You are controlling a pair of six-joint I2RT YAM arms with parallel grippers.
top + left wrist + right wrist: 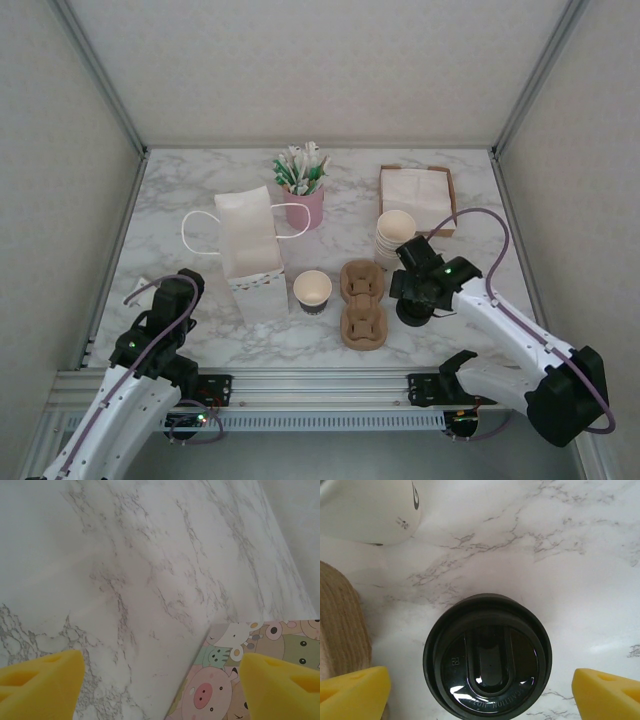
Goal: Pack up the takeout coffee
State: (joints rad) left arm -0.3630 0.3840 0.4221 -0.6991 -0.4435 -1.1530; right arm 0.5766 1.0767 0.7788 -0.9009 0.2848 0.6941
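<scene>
Marbled white tabletop (190, 180), boxed in by pale panels and metal framing. Right of centre, takeout coffee (487, 662) standing on the marble just right of a brown cardboard cup carrier (362, 302). From the right wrist, a glossy black lid with raised lettering too small to read, cup body hidden beneath it. Right gripper (481, 694) directly above, yellow fingertips (355, 692) spread wide to either side of the lid, clear of its rim, pinching nothing. From overhead, lid largely masked by the arm's black wrist, only a dark edge showing. Stack of lidless cream cups (395, 232) just behind, part of one cream wall cropped at the wrist view's top-left corner. Farther back, napkin box (415, 188) and pink pot (305, 205) of green-and-white sachets or sticks, hard to tell which. White paper bag (248, 255) left of centre, handles looped out, standing or lying unclear. Open cream cup (312, 291) beside its near corner. Left gripper (160, 685) low at the near left, jaws wide apart with nothing between, tips cropped by the frame's bottom edge. Below it, bare marble and the corner of a cartoon-animal printed sheet (250, 670), the rest out of frame.
</scene>
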